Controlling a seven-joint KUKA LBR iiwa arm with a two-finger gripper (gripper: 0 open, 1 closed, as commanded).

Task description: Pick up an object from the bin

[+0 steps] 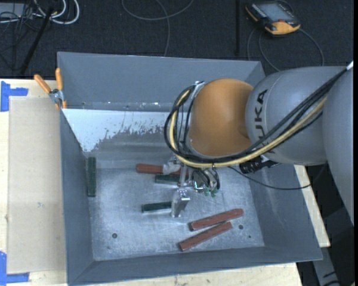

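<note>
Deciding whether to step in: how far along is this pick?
Done: the jaws are low in the bin, at the right end of a dark green stick near its middle. In hand: nothing visibly lifted; that stick lies flat on the floor. Left: a clear grip, then the lift out. Two brown sticks lie apart to the right.

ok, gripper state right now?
Gripper: cannot tell if open or closed. It sits at the right end of the dark green bar in the middle of the bin.
</note>
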